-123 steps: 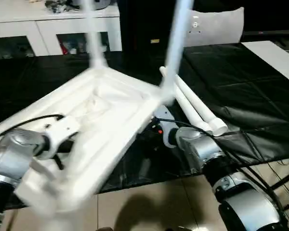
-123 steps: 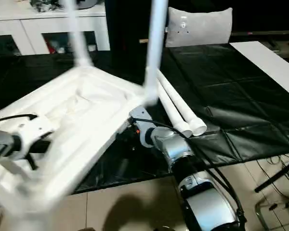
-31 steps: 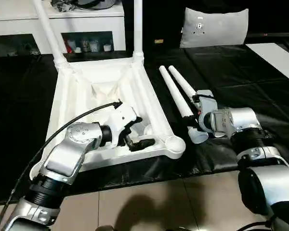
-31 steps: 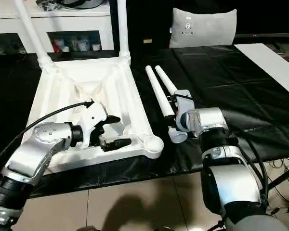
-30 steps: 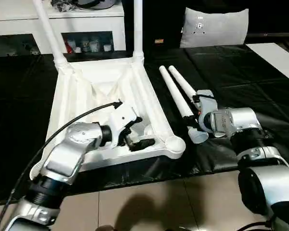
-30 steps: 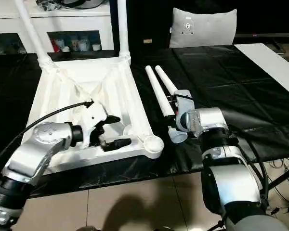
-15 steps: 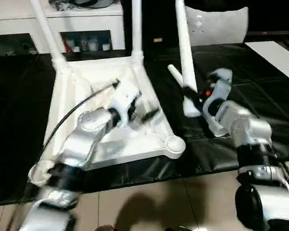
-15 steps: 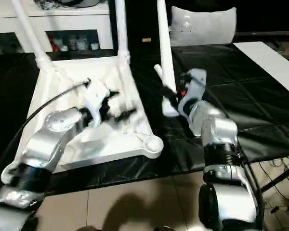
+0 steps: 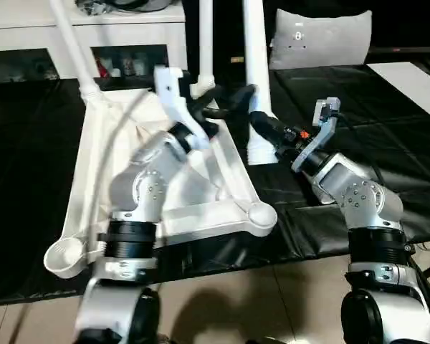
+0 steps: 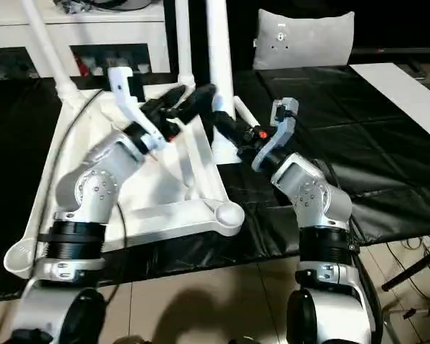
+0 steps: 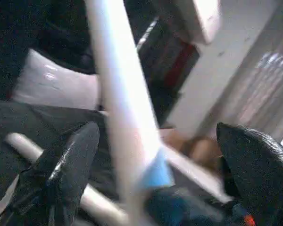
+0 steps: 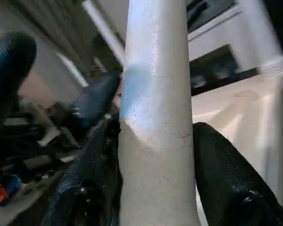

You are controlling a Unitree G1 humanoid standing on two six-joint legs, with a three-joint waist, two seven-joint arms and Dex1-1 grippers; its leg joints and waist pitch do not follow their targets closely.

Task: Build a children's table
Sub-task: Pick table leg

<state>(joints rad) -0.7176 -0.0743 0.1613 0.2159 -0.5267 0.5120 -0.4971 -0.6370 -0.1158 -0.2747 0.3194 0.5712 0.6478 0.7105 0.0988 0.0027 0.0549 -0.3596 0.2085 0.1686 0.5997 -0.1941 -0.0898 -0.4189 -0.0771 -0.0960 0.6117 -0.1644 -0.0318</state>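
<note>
On the black counter (image 9: pixel 387 129) the white tabletop (image 9: pixel 222 208) lies upside down, with two legs (image 9: pixel 72 50) already standing in its far sockets and an open socket (image 9: pixel 258 213) at the near right corner. To its left, another empty socket (image 9: pixel 64 254) sits near the counter edge. Our left gripper (image 9: pixel 226 100) reaches across the tabletop with its fingers (image 11: pixel 73 165) spread wide on either side of the third leg (image 9: pixel 256 79), not pressing it. Our right gripper (image 9: pixel 266 129) has its fingers (image 12: pixel 231 183) closed around that leg near its wide lower end, holding it upright just beyond the tabletop's right rim. The fourth leg (image 10: pixel 242 115) lies on the counter behind it.

To do this step well, we judge that we should keep the leg vertical, steady its upper shaft with the left fingers, carry the wide end over the near right socket, centre it before lowering, and press straight down without tilting, so the tabletop does not slide.
</note>
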